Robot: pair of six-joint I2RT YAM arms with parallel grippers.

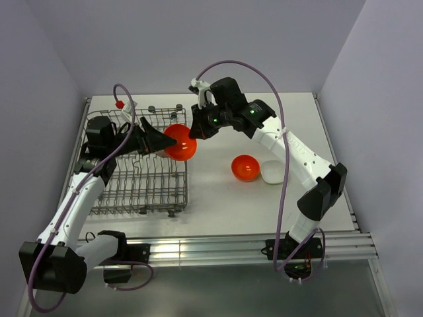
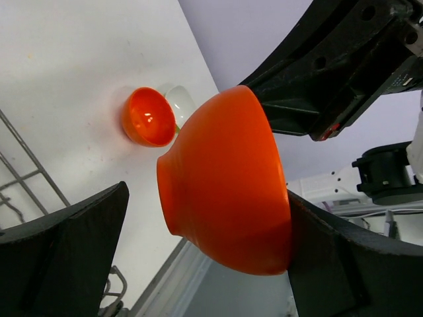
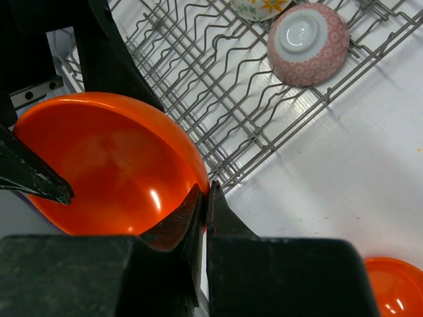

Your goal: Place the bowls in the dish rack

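Observation:
A glossy orange bowl [image 1: 181, 142] hangs in the air at the right edge of the grey wire dish rack [image 1: 142, 178]. My right gripper [image 1: 196, 132] is shut on its rim, one finger inside the bowl [image 3: 106, 172] and one outside [image 3: 207, 188]. My left gripper [image 1: 160, 134] is open wide around the same bowl [image 2: 225, 178]; one finger [image 2: 330, 251] touches the rim and the other [image 2: 73, 244] stands apart. A second orange bowl [image 1: 244, 168] and a white bowl with a lime-green outside [image 1: 271, 172] sit on the table to the right.
A pink patterned bowl [image 3: 307, 34] lies upside down in the rack [image 3: 218, 72], with a flowered bowl [image 3: 261, 6] beside it. The second orange bowl [image 3: 396, 290] lies below my right wrist. Walls close in the table at the back and sides.

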